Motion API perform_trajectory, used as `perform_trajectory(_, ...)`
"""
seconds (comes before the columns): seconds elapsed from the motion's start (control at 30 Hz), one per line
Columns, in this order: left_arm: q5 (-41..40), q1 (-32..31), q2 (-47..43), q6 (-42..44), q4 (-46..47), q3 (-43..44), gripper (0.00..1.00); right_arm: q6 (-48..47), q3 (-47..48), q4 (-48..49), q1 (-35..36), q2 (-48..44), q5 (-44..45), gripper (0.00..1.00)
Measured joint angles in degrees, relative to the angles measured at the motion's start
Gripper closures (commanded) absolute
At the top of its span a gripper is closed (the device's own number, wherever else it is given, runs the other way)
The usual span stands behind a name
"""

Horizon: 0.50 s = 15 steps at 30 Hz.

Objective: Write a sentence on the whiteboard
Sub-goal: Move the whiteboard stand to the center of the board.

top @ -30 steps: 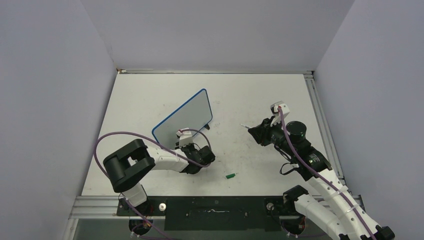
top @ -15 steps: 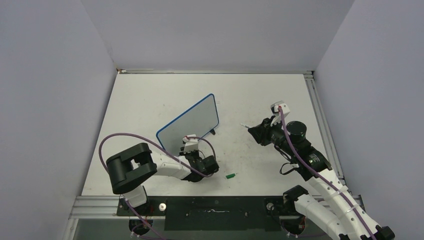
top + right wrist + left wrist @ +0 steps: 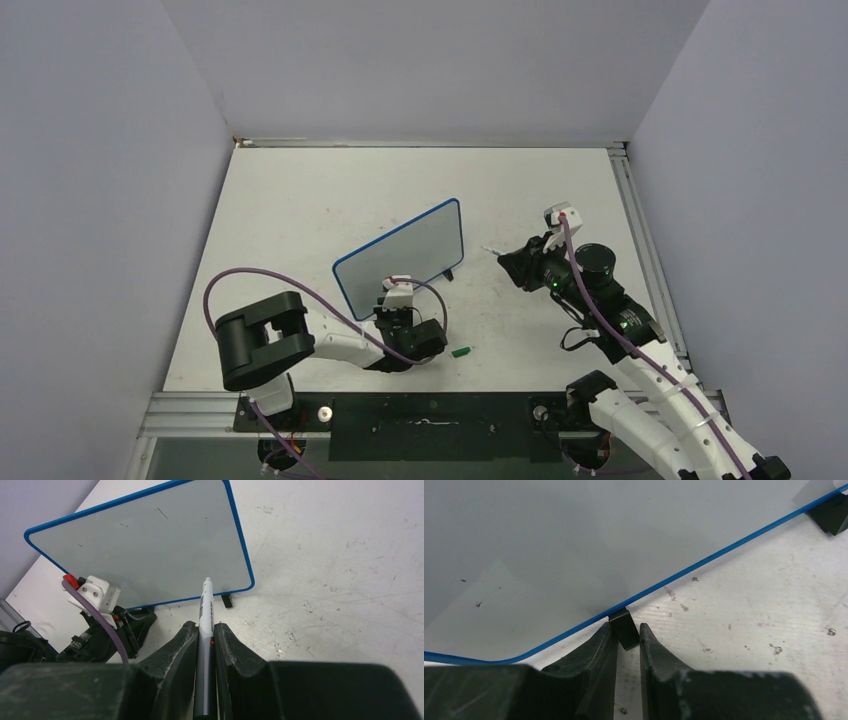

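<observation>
The whiteboard [image 3: 400, 255], blue-framed, stands tilted on black feet mid-table; it also shows in the right wrist view [image 3: 145, 550] and the left wrist view [image 3: 549, 540]. Its face carries only tiny specks; no green sentence shows. My left gripper [image 3: 393, 300] is shut on the board's near-left foot [image 3: 624, 628] at the lower edge, its tips [image 3: 626, 632] pinching it. My right gripper [image 3: 508, 262] is shut on a grey marker [image 3: 206, 615], uncapped, with its tip [image 3: 487, 251] pointing at the board's right end, a short gap away.
A green marker cap [image 3: 461, 352] lies on the table near the front, right of the left wrist. The board's other foot [image 3: 227, 600] rests on the scuffed tabletop. Grey walls enclose the table on three sides; a metal rail [image 3: 640, 250] runs along the right edge.
My left gripper has dragged the whiteboard to the right and toward the right arm, swinging it to a flatter angle. The right arm with the marker has barely moved.
</observation>
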Motion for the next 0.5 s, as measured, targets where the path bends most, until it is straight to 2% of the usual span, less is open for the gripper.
perform_trajectory(0.33, 1.9, -1.9, 1.5, 8.7, 9.0, 0.3, 1.0, 0.0, 0.0, 0.0, 0.0, -0.9, 1.0, 0.95)
perform_trajectory(0.5, 3.7, -2.0, 1.5, 10.9, 10.1, 0.7, 0.74, 0.0, 0.0, 0.0, 0.0, -1.4, 1.4, 0.95)
